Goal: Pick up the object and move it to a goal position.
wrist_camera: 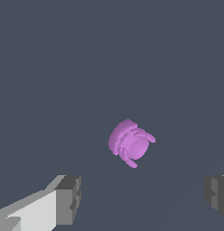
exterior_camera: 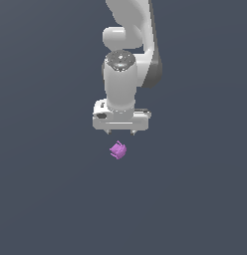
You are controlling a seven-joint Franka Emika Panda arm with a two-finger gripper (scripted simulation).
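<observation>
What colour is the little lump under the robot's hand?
Bright purple-magenta all over; the lump shows best in the wrist view.

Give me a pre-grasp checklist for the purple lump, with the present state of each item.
1. Tool open: ok, fingers stand wide apart.
2. Purple lump free, not gripped: ok.
3. Lump lies between the finger lines in the wrist view: ok.
4. Tool directly over lump: cannot tell from the exterior view.
5. Nothing else near the lump: ok.
6. Goal position visible: not ok, no marker shows.
</observation>
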